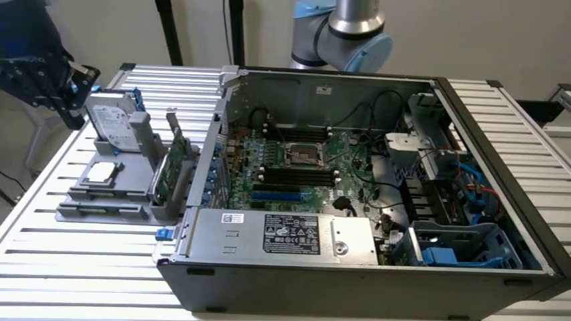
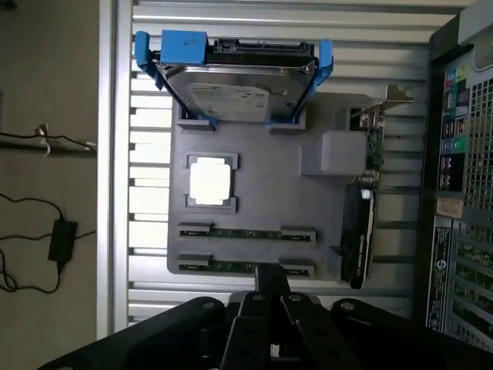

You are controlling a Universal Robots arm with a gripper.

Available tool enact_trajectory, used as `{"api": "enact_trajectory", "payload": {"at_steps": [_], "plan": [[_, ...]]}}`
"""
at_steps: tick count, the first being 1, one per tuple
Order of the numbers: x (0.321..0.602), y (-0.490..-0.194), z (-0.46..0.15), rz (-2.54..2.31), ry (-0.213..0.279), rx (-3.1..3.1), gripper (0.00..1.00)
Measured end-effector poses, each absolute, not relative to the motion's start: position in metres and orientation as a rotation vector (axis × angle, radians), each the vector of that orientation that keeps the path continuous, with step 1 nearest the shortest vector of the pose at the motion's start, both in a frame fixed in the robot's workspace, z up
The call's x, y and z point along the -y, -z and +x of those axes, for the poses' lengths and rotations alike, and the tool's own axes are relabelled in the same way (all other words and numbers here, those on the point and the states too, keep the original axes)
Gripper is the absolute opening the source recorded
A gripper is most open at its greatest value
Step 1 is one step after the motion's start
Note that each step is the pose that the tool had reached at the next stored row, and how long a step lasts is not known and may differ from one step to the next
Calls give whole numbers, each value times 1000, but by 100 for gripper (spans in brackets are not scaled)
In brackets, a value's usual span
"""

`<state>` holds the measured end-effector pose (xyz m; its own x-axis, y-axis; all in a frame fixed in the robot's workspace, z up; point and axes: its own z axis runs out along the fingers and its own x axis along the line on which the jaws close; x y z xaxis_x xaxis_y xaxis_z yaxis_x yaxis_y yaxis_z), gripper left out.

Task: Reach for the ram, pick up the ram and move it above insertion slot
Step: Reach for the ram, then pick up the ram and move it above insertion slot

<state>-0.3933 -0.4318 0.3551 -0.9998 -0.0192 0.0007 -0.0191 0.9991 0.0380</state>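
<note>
Two thin green ram sticks (image 2: 246,232) lie side by side in slots of a grey holder (image 2: 269,185). My gripper (image 2: 271,279) hovers shut with nothing in it, its dark fingertips pointing over the other ram stick (image 2: 223,267). In the exterior view the gripper (image 1: 69,114) hangs above the far left end of the holder (image 1: 107,200), well away from the case. The insertion slot (image 1: 299,176) is one of several long black sockets lying parallel on the motherboard inside the open computer case (image 1: 357,267).
The holder also carries a silver hard drive with blue rails (image 2: 235,89), a square processor chip (image 2: 210,180) and a green expansion card (image 2: 362,208) standing next to the case wall. Cables and a drive cage crowd the case at the exterior view's right. A slatted metal table (image 1: 80,261) lies underneath.
</note>
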Motion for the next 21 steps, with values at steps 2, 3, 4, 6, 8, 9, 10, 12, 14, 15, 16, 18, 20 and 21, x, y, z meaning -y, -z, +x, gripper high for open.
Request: {"api": "enact_trajectory", "payload": {"at_steps": [2,3,4,6,8,9,10,12,14,15,16,18,20,21], "plan": [[435,-355,-396,31,59,3140,11],[436,-355,-397,31,59,3140,11],[437,-355,-398,31,58,3139,11],[438,-355,-400,33,55,3139,11],[440,-355,-402,35,52,3139,11],[441,-355,-403,36,51,3139,11],[442,-355,-404,37,50,3139,11],[443,-355,-404,36,51,3139,11],[443,-355,-404,36,52,3139,11],[443,-355,-404,36,51,3139,11],[443,-355,-404,36,52,3139,11],[443,-355,-404,36,51,3139,11],[443,-355,-404,36,51,3139,11],[443,-355,-404,36,52,3139,11]]}}
